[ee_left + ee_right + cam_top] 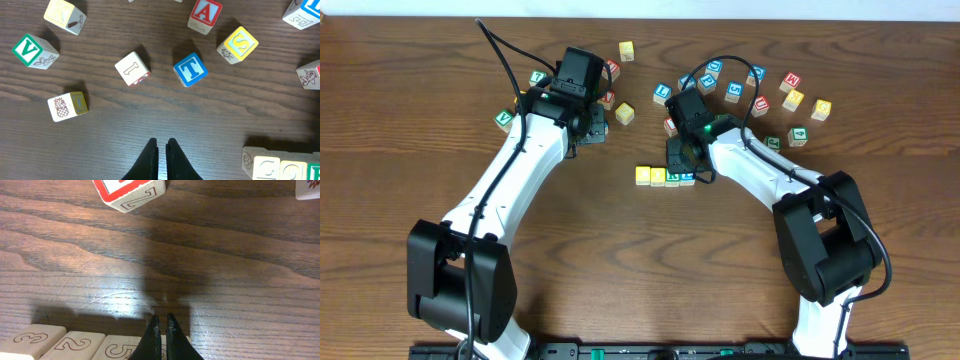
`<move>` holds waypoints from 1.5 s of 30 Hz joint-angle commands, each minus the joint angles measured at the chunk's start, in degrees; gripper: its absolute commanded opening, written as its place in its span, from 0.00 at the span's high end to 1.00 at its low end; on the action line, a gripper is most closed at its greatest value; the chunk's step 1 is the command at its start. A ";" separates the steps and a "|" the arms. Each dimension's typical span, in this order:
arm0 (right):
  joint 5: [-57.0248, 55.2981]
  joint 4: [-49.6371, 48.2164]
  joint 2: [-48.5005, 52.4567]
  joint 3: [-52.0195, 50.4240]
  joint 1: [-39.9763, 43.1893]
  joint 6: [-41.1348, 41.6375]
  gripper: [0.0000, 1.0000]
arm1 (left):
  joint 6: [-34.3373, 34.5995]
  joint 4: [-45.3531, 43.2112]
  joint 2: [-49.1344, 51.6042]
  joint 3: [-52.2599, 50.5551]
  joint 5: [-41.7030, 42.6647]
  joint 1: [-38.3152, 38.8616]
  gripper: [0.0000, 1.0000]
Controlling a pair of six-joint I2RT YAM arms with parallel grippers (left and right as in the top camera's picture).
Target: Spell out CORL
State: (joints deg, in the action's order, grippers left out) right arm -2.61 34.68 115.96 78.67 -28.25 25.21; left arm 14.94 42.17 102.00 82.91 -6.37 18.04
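CORL row [665, 176] sits mid-counter [620, 265], its light, rigid wooden cubes best pinched across flat opposite sides, while the right end effector [163, 319] just above it and the left end effector [161, 142] both hang closed, empty.

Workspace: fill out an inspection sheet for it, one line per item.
Surface: dark wood table, bare grain, no spills seen.
Job's things: row of four cubes side by side at centre; two yellow tops, then a green and a blue letter.
Clutter: loose cubes scattered behind the row, among them V, T, A, S.
End effectors: left end effector shut, empty, over bare table; right end effector shut, empty, at the row.
Cables: left cable, black, arcs over the table; right cable, black, loops above loose cubes.
Surroundings: pale strip at far edge; black rail at near edge.
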 commanded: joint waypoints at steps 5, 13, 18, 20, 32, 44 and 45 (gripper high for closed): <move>-0.90 0.17 -1.57 -0.39 -0.31 0.94 0.99 | -0.72 0.20 -1.05 0.90 -0.74 -0.28 0.92; -0.90 -0.46 -1.60 -0.35 -0.31 0.92 0.99 | -0.72 0.17 -1.05 0.90 -0.74 -0.28 0.92; -0.90 -0.68 -2.78 0.81 0.17 0.90 0.99 | -0.74 0.20 -1.05 0.90 -0.74 -0.31 0.92; -0.90 -0.61 -4.04 1.20 0.70 0.87 0.98 | -0.74 0.20 -1.05 0.90 -0.76 -0.31 0.92; -0.90 3.28 -19.08 1.22 7.41 -0.63 0.91 | -2.62 0.02 -5.29 1.07 -0.76 -0.70 0.92; -0.92 10.67 -25.70 1.22 12.85 -2.19 0.77 | -4.00 1.57 -13.75 1.07 -0.76 -1.11 0.69; -0.92 11.06 -25.70 1.22 12.85 -2.23 0.76 | -4.00 1.84 -13.86 1.07 -0.76 -1.11 0.67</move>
State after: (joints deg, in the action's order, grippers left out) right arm -3.07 45.15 90.91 79.02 -15.70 24.08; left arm 11.49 43.46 88.79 82.98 -6.37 17.30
